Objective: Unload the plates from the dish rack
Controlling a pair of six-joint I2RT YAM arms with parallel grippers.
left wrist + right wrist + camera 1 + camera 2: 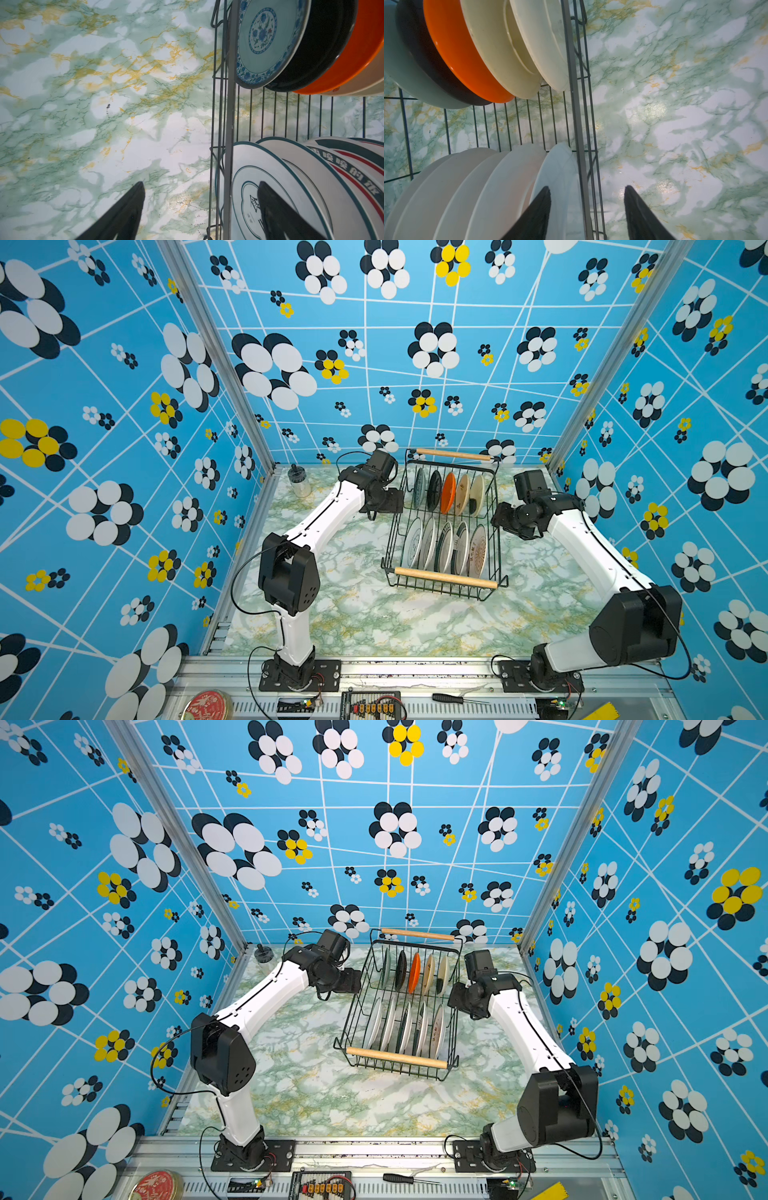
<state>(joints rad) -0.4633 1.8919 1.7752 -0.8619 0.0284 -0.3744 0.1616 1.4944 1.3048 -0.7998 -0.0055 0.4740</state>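
**Both grippers astride the rack walls, every plate in place**

Shows the dish rack [445, 577] on the table [374, 614], between the two arms, loaded with two rows of plates on edge: five small plates [449, 489] in the far row, five large white plates [444, 547] in the near row. Runs each row from left to right, faces turned toward the side walls, rims upward. Places the left gripper [201, 182] wide apart astride the left wall, clamped on nothing, one finger outside over the table, the other above the dark-rimmed end plate [249, 166]. Mirrors this with the right gripper [587, 187], parted more narrowly and likewise empty, across the right wall at the opposite end plate [560, 166]. Suggests equal nearness: each arm closest to its own end of the near row, best entered from above along the rim. Counts nothing unloaded yet.
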